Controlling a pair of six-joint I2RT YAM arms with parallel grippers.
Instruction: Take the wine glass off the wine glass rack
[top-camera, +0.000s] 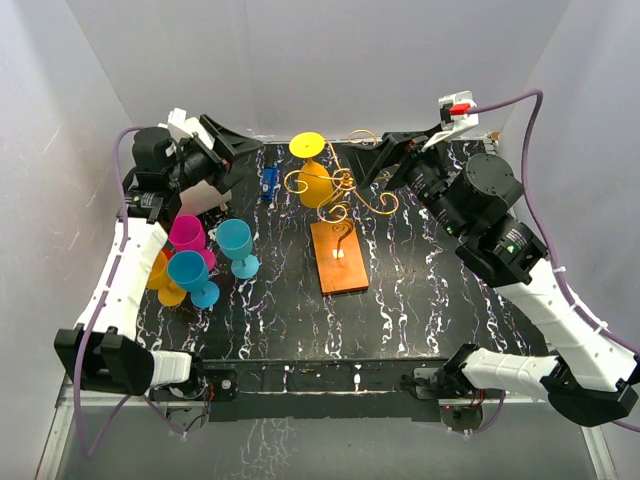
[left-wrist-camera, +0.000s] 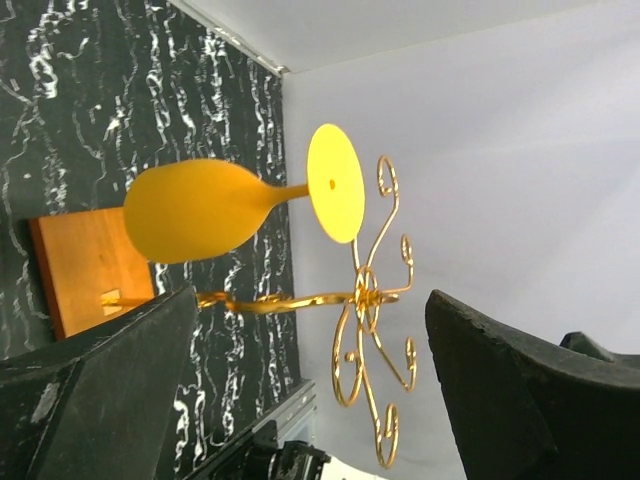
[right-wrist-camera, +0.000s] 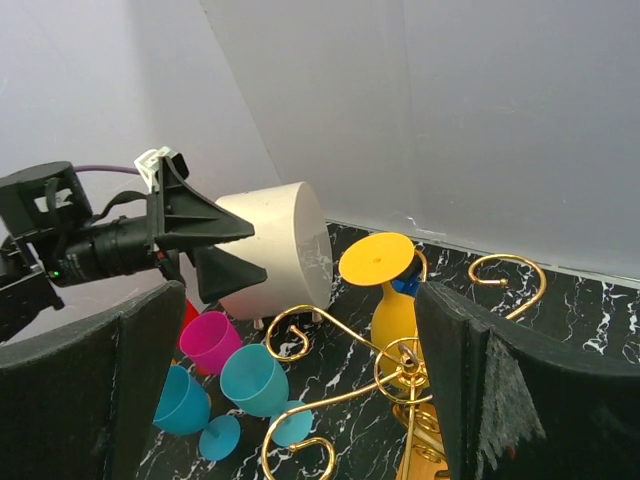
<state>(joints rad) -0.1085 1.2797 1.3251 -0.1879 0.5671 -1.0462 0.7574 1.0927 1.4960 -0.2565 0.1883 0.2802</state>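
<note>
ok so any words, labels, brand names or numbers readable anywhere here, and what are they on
No text can be read in any view.
The yellow wine glass, the gold wine glass rack and its wooden base carry no lettering.
The white cylinder shows none either.
The small blue object at the back is too small to tell.

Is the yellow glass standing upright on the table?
No, the yellow glass hangs upside down from the gold rack, its foot on top.
</note>
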